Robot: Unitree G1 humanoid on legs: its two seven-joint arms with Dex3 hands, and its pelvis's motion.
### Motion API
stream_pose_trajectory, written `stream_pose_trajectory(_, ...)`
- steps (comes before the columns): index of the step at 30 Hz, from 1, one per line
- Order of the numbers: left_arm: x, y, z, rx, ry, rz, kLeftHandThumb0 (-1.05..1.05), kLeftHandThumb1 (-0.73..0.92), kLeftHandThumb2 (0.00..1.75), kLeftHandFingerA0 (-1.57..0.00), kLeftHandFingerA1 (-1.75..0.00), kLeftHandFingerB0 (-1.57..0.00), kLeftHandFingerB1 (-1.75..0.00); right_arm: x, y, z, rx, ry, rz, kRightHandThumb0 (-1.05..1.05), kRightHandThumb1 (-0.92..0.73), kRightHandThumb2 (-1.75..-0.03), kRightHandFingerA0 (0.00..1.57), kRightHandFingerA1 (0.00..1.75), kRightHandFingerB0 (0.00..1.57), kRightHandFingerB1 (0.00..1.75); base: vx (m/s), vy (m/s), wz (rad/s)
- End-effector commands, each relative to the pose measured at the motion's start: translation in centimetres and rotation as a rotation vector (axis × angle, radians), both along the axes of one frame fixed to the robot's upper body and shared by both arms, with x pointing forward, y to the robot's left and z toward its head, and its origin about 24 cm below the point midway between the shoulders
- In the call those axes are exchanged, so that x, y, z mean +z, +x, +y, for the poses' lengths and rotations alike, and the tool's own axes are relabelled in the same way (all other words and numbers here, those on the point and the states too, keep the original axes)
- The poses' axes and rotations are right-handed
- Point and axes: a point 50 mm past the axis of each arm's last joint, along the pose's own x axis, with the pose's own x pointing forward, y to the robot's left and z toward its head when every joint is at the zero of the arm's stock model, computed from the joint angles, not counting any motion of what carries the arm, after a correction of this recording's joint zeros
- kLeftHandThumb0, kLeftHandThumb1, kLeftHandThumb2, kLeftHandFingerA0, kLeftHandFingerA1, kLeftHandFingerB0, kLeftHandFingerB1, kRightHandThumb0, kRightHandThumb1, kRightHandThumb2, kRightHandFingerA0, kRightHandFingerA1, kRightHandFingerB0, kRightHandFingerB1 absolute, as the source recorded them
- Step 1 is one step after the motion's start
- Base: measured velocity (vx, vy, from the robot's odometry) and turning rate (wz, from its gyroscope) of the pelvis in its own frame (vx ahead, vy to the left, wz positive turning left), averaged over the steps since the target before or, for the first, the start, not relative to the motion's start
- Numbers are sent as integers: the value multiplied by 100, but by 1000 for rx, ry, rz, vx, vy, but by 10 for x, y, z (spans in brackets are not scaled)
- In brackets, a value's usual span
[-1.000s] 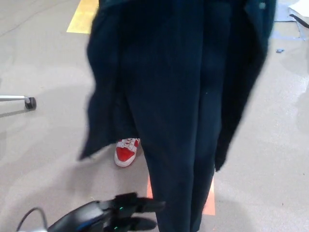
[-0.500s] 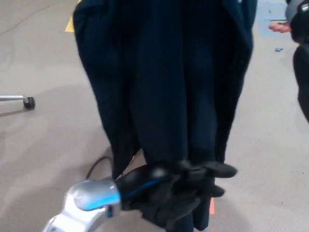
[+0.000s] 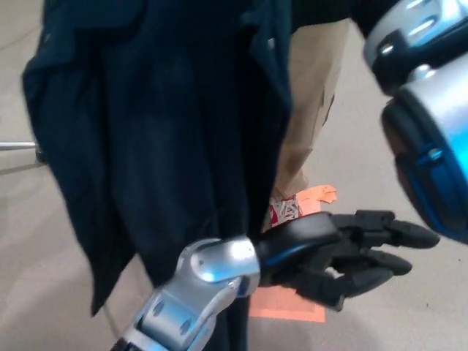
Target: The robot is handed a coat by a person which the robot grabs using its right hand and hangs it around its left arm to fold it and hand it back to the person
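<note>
A dark navy coat (image 3: 161, 139) hangs from the top of the head view and fills the left and middle. My left arm (image 3: 197, 281) rises from the bottom edge, its silver forearm in front of the coat's lower hem. The left hand (image 3: 344, 252) is open and holds nothing, its black fingers stretched out to the right, past the coat's right edge. My right forearm (image 3: 431, 139), silver and blue, fills the upper right. Its wrist reaches the top edge, where a dark shape (image 3: 329, 9) merges with the coat, so the right hand's state is hidden.
Behind the coat stands a person in tan trousers (image 3: 311, 110) and a red and white shoe (image 3: 284, 212). An orange mark (image 3: 289, 307) lies on the grey floor (image 3: 409, 307). A chair caster (image 3: 40, 153) pokes out at the left.
The coat has swung to the picture's left. My left arm has risen and its hand has passed out to the right of the coat. My right forearm has come into view, and the person's leg now shows.
</note>
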Motion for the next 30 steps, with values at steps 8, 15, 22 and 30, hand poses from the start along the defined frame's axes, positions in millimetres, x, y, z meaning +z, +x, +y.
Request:
stream_pose_trajectory(8, 5, 7, 5, 47, 26, -81, -66, 92, 72, -23, -33, -21, -31, 11, -13, 14, 63, 21, -53, -38, -86, -65, 108, 109, 87, 84, 0, 0, 0)
stream_pose_trajectory(15, 4, 5, 11, 51, 29, -80, -66, 92, 72, -23, -33, -21, -31, 10, -16, 19, 72, 21, -50, -38, -86, -65, 108, 109, 87, 84, 0, 0, 0)
stream_pose_trajectory(22, 8, 7, 17, 58, 28, -89, -66, 92, 72, -23, -33, -21, -31, 12, -19, 23, 79, 17, -54, -38, -86, -65, 108, 109, 87, 84, 0, 0, 0)
stream_pose_trajectory(30, 6, 5, 19, 63, 27, -84, -66, 92, 72, -23, -33, -21, -31, 9, -19, 26, 87, 15, -48, -38, -86, -65, 108, 109, 87, 84, 0, 0, 0)
